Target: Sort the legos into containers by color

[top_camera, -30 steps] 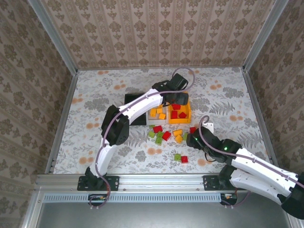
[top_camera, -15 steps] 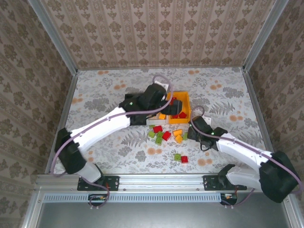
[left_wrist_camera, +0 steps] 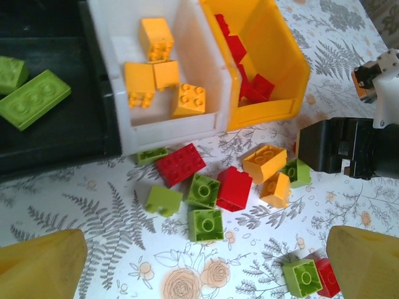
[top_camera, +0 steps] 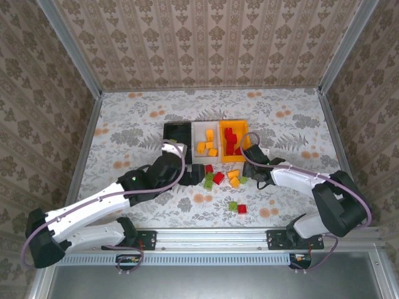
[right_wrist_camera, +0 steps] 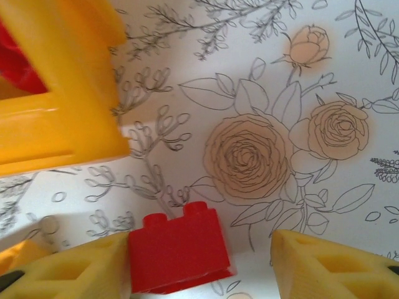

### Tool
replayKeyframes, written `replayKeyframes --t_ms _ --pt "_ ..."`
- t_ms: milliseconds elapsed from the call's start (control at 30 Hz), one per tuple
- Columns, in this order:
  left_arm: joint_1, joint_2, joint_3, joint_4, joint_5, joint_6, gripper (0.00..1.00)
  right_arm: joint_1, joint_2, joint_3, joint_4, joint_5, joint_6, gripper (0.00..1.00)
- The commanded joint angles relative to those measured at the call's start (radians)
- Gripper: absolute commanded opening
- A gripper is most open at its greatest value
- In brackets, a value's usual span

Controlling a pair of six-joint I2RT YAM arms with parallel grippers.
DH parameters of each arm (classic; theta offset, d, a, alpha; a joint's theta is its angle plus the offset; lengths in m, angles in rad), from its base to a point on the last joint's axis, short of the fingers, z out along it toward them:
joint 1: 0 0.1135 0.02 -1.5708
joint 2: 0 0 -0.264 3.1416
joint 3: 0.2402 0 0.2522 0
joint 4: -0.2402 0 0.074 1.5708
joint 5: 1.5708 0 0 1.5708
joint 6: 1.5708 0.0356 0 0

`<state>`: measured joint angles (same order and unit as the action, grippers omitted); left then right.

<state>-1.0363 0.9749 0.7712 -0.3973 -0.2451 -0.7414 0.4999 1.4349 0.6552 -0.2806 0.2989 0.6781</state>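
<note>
A: Which way does the red brick lie from the right end effector?

B: Right between its fingers. The red brick [right_wrist_camera: 177, 252] sits on the desk [top_camera: 299, 124] just off the near right corner of the orange bin [right_wrist_camera: 62, 137]. The right end effector [right_wrist_camera: 198, 249] straddles it: one finger [right_wrist_camera: 68, 268] is touching it or all but touching, the other stands apart, with bare desk in the gap.

A: So is it held?

B: Not by my reading. The jaws stand partly open, with nothing pinched yet.

A: And its long axis?

B: It runs along the line from finger to finger, so the jaws would meet its short ends. I'd judge it apt to twist if one pad lands first.

A: What about the left end effector?

B: The left end effector [left_wrist_camera: 202, 261] hangs above the loose bricks [left_wrist_camera: 206, 190] on the near side of the white bin [left_wrist_camera: 168, 134] and the orange one, spread wide with nothing in it. The right arm is plainly the nearer to this brick.

A: Where should the brick go?

B: Red ones lie in the orange bin, orange ones in the white, green ones in the black bin [left_wrist_camera: 62, 137] — so it needs only a short lift over the orange wall beside it.
</note>
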Motion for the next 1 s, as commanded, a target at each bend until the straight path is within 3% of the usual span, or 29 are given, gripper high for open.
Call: replayKeyframes --t_ms 0,167,333,500,567,733,967 --pt "-0.013 -0.054 -0.069 -0.018 -0.059 -0.082 1.0 -0.021 0.028 0.021 0.026 0.0 -0.009 0.57" --pt "-0.018 -0.116 -0.146 -0.036 -0.092 -0.133 1.0 -0.029 0.033 0.008 0.03 -0.003 -0.011 0.42" --pt "-0.019 -0.18 -0.218 -0.044 -0.147 -0.163 1.0 -0.031 -0.081 -0.009 -0.009 0.001 -0.028 0.27" --pt "-0.01 -0.236 -0.274 -0.068 -0.183 -0.153 1.0 0.009 -0.282 0.024 -0.11 -0.025 -0.089 0.24" --pt "-0.009 -0.255 -0.291 -0.077 -0.183 -0.152 1.0 0.03 -0.291 0.082 -0.15 -0.044 -0.107 0.26" --pt "-0.008 -0.308 -0.296 -0.085 -0.166 -0.125 1.0 0.062 -0.134 0.235 -0.156 -0.059 -0.11 0.28" --pt "-0.007 -0.344 -0.281 -0.118 -0.141 -0.125 1.0 0.048 0.203 0.481 -0.154 0.014 -0.104 0.31"
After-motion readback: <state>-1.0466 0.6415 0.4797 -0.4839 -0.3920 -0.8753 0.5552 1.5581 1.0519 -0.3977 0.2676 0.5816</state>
